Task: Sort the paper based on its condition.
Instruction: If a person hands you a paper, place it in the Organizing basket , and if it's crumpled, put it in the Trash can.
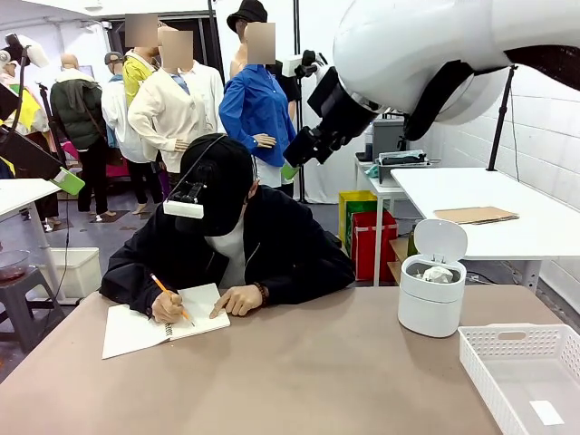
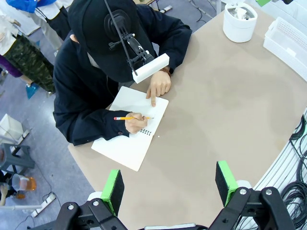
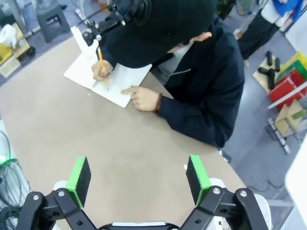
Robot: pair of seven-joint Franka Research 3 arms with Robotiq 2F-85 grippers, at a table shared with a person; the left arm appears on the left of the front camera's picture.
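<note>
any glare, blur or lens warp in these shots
Front view: even light, sharp; the right arm looms large near the lens. Left wrist view: wide-angle warp curves the table edge. Right wrist view: same bending, soft shadows under the person's hand.

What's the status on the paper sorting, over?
Left hand open, high over the table. Right hand open, also aloft. Crumpled paper sits in the white bin, lid up. Person's hand writing in the notebook; nothing blocking.
</note>
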